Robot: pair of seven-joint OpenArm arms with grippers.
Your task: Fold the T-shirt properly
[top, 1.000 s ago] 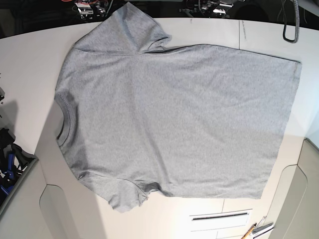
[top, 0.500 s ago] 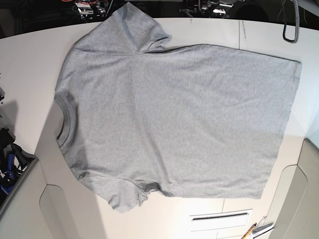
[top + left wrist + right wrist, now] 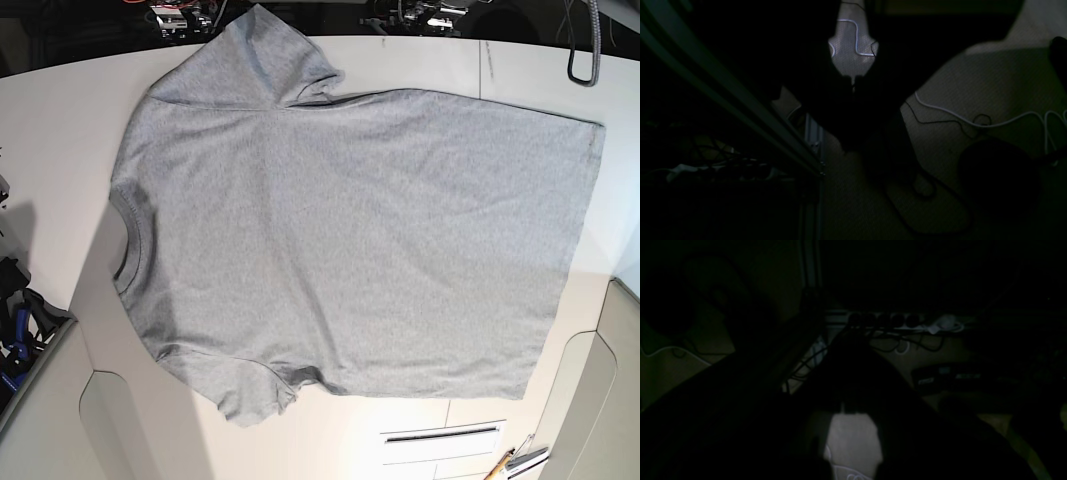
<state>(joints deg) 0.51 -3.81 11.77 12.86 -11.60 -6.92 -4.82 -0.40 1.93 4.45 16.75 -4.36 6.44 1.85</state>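
Base view, T-shirt (image 3: 350, 240): spread flat and unfolded, plain grey side up, no lettering visible.
Base view, lie of the shirt: ribbed neck toward the view's left, hem toward the right; one sleeve points to the top edge, the other to the bottom.
Base view, table (image 3: 60, 120): white, curved edge; the shirt covers most of its middle.
Base view, surroundings: dark hardware and wiring along the top edge; a grey loop (image 3: 583, 50) hangs at the top right; a slotted panel (image 3: 440, 435) just below the hem side.
Base view, arms: neither gripper shows over the shirt.
Left wrist view, left gripper (image 3: 853, 87): a black silhouette against a lit patch of floor, the two tips pressed together (no cloth between them).
Left wrist view, floor (image 3: 973, 93): pale carpet with a white cable (image 3: 973, 120) and a thinner black one trailing across; a metal frame rail (image 3: 740, 110) runs diagonally on the left.
Left wrist view, shirt: not in this picture.
Right wrist view, right gripper (image 3: 848, 410): very dark, tips closed on each other above a lit patch of floor, nothing visible in them.
Right wrist view, background: a power strip (image 3: 893, 321) with plugs and tangled cables, dim.
Right wrist view, shirt: not in this picture (too dark for more detail).
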